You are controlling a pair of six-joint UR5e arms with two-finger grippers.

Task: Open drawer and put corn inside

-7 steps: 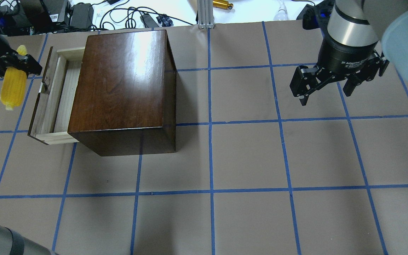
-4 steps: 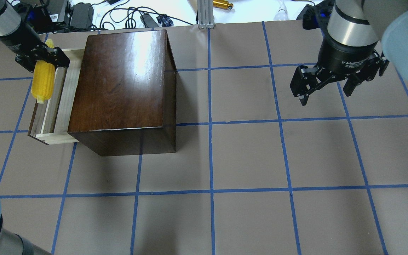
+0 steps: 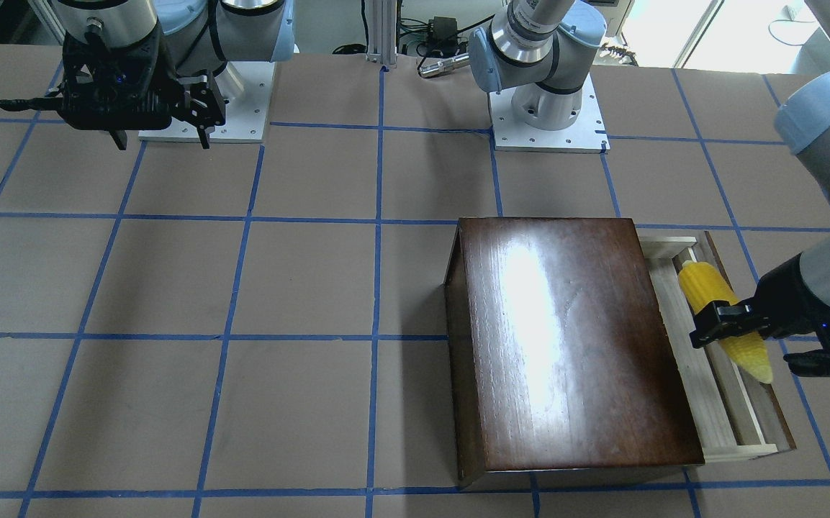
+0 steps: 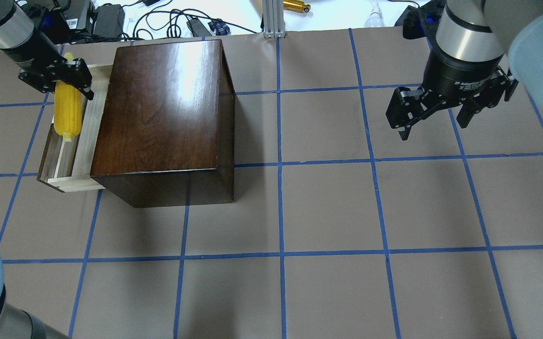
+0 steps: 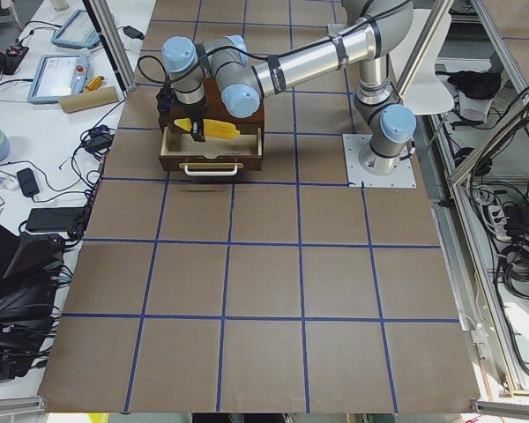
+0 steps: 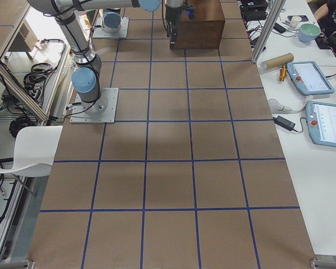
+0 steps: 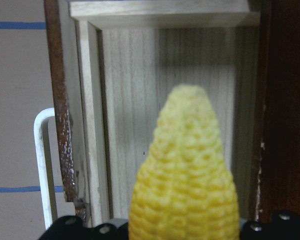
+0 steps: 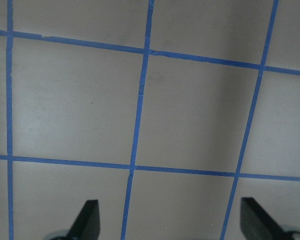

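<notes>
Where the surface [image 4: 328, 207] lies nearest the robot, it shows only brown squares marked off by blue tape lines [image 4: 280, 254]. Farther out, on the robot's left half, stands the dark brown cabinet [image 4: 158, 108], its glossy top catching the light. The drawer [image 4: 74, 182] stands open from the cabinet's left side, with pale wood walls and floor behind a dark front panel. The wrist view shows a white pull [image 7: 42, 165] on that panel.

The corn [image 4: 68, 108] hangs over the open drawer, lying along its length. Its tapered end points away from the robot and sits above the pale floor. The left gripper [image 4: 61, 88] is letting go of the cob near its farther end, jaws opening on either side of the yellow kernels. Whether the cob touches the wood is not clear.

Well apart, on the right half and at much the same depth, the right gripper [image 4: 432, 129] hangs above bare squares with its jaws spread wide and nothing between them.

Beyond the far edge lie black cables and adapters [image 4: 111, 19] and an upright aluminium post [image 4: 271, 19].
</notes>
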